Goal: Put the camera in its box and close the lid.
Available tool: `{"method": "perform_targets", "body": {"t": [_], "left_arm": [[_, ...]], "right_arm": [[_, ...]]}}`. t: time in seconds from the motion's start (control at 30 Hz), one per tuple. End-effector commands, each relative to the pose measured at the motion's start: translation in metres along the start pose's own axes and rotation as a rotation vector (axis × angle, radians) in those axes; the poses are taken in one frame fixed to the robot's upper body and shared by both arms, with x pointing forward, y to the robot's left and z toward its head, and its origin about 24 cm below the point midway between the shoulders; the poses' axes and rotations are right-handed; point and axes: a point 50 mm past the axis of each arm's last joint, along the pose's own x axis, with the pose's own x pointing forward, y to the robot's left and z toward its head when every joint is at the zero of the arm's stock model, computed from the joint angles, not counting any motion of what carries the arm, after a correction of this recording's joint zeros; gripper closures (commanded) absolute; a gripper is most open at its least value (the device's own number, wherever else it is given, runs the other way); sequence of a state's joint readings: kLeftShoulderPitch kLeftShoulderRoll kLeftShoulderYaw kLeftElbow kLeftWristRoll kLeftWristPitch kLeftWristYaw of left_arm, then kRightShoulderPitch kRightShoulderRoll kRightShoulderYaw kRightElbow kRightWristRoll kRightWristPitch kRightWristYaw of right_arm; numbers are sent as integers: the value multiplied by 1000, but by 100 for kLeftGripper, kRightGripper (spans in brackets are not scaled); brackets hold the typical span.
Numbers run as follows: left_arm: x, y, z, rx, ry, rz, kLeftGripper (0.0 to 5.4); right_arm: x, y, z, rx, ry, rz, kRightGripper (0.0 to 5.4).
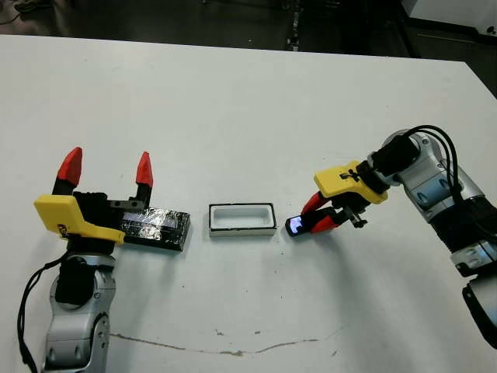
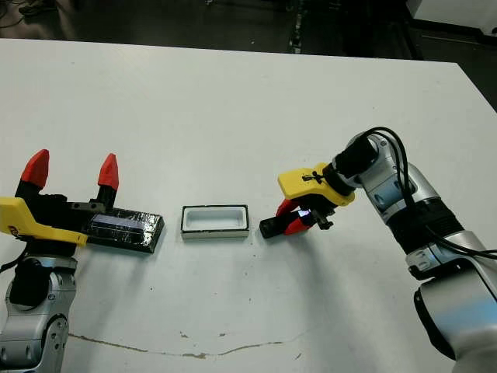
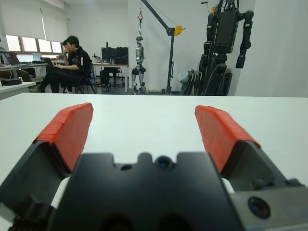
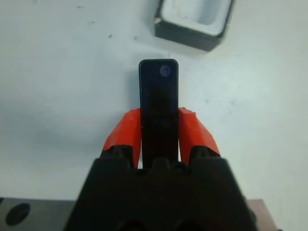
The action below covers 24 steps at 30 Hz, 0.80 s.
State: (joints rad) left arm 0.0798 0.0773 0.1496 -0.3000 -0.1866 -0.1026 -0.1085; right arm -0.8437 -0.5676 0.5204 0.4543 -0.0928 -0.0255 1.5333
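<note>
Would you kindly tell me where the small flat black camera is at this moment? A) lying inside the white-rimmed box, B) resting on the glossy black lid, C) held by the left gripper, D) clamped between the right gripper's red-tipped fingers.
D: the small flat black camera sits clamped between the right gripper's red-tipped fingers, just short of the empty white-rimmed box.

You are looking at an evenly, brightly lit white table [image 1: 233, 101], with light falling from overhead and casting only soft, short shadows beside the box [image 1: 242, 219]. The lid [image 1: 155, 228] is glinting with crinkled highlights. In the right wrist view, the camera [image 4: 159, 103] is appearing sharp while the black body below is blurring.
</note>
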Motion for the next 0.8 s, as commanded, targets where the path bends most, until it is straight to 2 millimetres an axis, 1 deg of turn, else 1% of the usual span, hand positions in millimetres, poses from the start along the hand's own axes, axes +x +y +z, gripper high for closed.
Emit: {"method": "perform_targets", "body": {"t": [0.03,0.13,0.3,0.37,0.43,0.53,0.8], "left_arm": [[-3,1,-3,18,21,-2,0],[-3,1,-3,22,25,4,0],[-3,1,-3,11,24,1,0],[-3,1,-3,13,25,2,0],[-3,1,-4,6,25,1,0],[-4,1,-4,0,30,5,0],[-4,1,-4,13,30,4,0]], "right_arm": [[-4,-2,-5,53,-25,-32,374],[-11,-5,-7,84,-49,-67,374],[-22,-13,-8,172,-145,-163,374],[-28,-17,-7,214,-220,-220,374],[-30,-19,-8,308,-311,-246,374],[-29,-20,-4,377,-401,-262,374],[-16,-18,16,458,-518,-290,374]]}}
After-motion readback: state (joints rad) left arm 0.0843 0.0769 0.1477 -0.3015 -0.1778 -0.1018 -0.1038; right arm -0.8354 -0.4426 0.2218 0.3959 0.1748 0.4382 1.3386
